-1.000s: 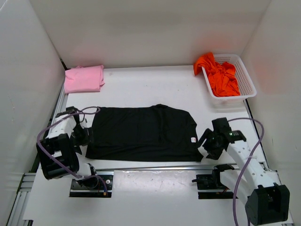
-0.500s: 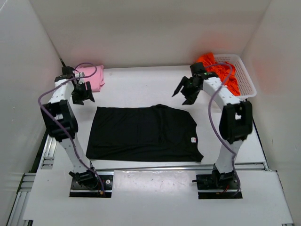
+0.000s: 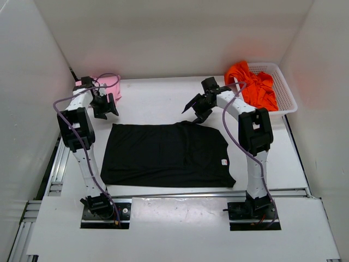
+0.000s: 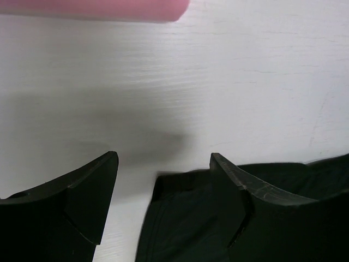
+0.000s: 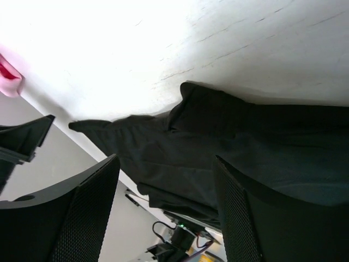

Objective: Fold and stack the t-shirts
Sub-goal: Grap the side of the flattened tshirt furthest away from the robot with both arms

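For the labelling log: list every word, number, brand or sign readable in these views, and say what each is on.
No text is legible in any view.
Small white tag near the right edge of the black t-shirt: too small to read.
Pink t-shirt, orange t-shirt and basket: no print visible.

A wide strip of bare table (image 3: 152,101) is lying open at 12 o'clock, between the left gripper (image 3: 107,112) and the right gripper (image 3: 191,113), both hanging with jaws apart and nothing in them. The black shirt (image 3: 166,155) is covering the middle. The pink shirt (image 3: 112,87) is blocking the 10 o'clock corner; the basket (image 3: 288,98) with the orange shirt (image 3: 252,84) is filling the 2 o'clock corner. Walls (image 3: 163,38) are closing in three sides.
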